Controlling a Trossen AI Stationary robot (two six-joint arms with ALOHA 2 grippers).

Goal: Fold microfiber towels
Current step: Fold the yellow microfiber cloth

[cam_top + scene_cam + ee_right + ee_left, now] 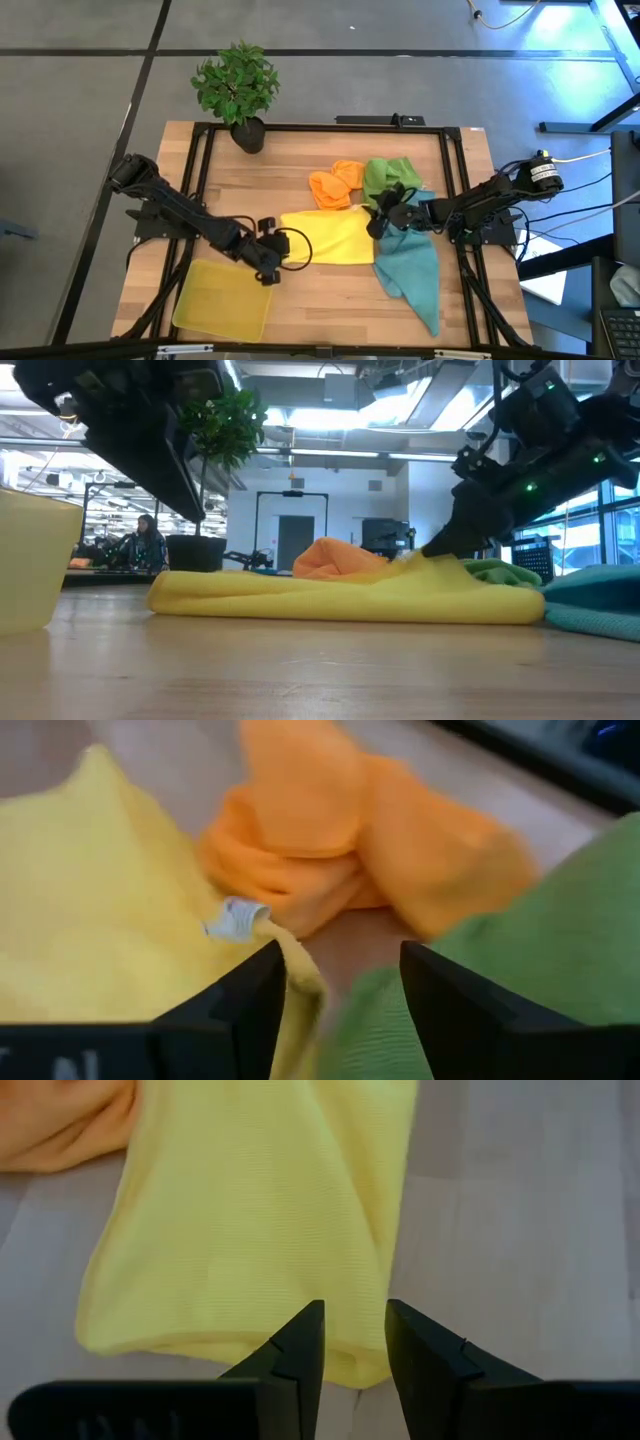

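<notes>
Both grippers, left (272, 243) and right (381, 222), stand open at opposite ends of the soft yellow microfiber towel (330, 237); corners should be pinched squarely.

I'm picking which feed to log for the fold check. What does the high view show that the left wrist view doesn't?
Only the high view shows the teal towel, green towel, yellow tray, potted plant and the right gripper at the yellow towel's far end. Only the left wrist view shows the left gripper open, its fingers astride that towel's folded edge. Both show the yellow towel and the orange towel.
</notes>
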